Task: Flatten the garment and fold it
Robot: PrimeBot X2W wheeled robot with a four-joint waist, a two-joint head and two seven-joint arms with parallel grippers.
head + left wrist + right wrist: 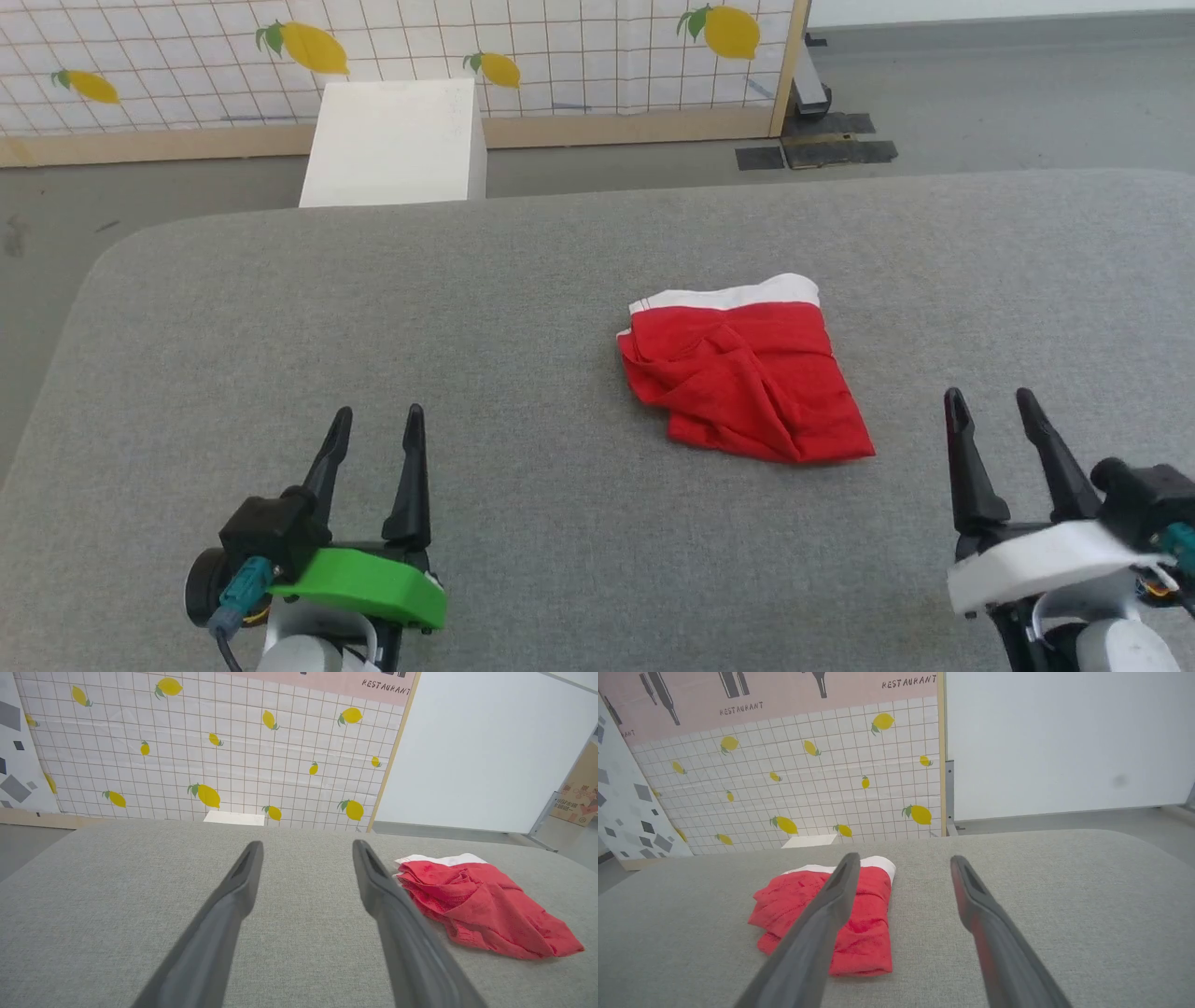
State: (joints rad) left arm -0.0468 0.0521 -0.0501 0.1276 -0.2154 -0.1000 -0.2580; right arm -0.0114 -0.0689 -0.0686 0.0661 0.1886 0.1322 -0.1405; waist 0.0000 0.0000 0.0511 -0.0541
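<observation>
The garment [747, 373] is a red cloth with a white band along its far edge, lying crumpled in a loose bundle right of the grey table's middle. It also appears at the right of the left wrist view as the garment [481, 903], and left of centre in the right wrist view as the garment [859, 924]. My left gripper [378, 425] hovers open near the front left, well clear of the cloth. My right gripper [990, 403] stands open at the front right, a short way from the garment's near right corner. Both hold nothing.
The grey fabric-covered table [280, 327] has rounded corners and wide bare areas to the left and front. A white box [397, 140] stands on the floor beyond the far edge, before a lemon-patterned panel [560, 47]. Dark floor plates [817, 149] lie at the back right.
</observation>
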